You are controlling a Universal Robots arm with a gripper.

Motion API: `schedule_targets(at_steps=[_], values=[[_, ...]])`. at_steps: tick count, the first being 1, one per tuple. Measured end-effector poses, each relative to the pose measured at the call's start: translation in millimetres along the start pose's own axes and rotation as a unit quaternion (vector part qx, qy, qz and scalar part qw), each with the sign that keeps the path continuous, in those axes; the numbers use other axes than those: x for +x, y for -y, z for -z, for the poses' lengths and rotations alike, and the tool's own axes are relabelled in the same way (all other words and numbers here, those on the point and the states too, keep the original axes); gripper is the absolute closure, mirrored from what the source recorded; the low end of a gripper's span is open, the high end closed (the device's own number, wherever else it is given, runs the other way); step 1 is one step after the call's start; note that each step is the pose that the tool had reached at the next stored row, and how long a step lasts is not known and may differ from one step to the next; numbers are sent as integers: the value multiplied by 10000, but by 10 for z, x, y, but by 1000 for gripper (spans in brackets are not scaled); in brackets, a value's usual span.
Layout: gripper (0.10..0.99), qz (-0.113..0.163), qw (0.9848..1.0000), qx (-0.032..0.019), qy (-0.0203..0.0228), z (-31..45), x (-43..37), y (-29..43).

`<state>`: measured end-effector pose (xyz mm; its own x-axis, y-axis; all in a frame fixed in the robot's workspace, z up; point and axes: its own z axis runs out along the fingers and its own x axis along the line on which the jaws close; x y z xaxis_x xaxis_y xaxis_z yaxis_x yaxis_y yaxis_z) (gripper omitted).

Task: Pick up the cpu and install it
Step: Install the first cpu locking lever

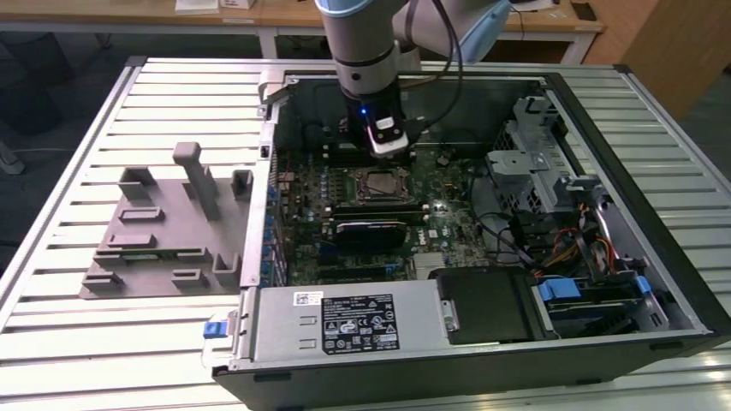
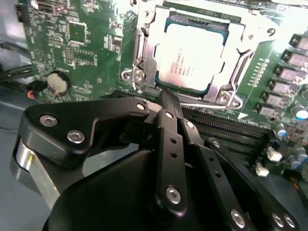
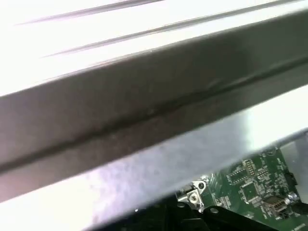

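The cpu point(image 2: 192, 60), a small square chip with a silver-grey metal top, lies flat in the metal-framed socket point(image 2: 139, 53) on the green motherboard point(image 2: 72, 43). In the exterior view the cpu point(image 1: 381, 185) sits in the middle of the board inside the open computer case point(image 1: 639, 223). My gripper point(image 2: 166, 98) hangs just beside the socket's edge, its black fingers closed together with nothing between them. Seen from the exterior view, the gripper point(image 1: 389, 154) hovers just behind the socket.
A grey plastic fixture point(image 1: 160, 231) lies on the slatted table at the exterior view's left. In the case are a power supply point(image 1: 342, 321), a drive cage point(image 1: 537, 163) and a black block point(image 1: 371, 231) in front of the socket. Memory slots point(image 2: 226, 125) and a coin battery point(image 2: 57, 83) flank my gripper.
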<state>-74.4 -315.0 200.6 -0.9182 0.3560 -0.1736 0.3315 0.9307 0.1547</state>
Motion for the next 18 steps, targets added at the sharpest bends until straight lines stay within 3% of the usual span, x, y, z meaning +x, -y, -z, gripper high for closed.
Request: schedule_targets(at_steps=[3, 12, 18], values=[[980, -1, 10000, 1, 0, 48, -9, -8], [980, -96, 10000, 14, 23, 41, -19, -24], [980, -148, 9999, 23, 34, 32, -7, -86]])
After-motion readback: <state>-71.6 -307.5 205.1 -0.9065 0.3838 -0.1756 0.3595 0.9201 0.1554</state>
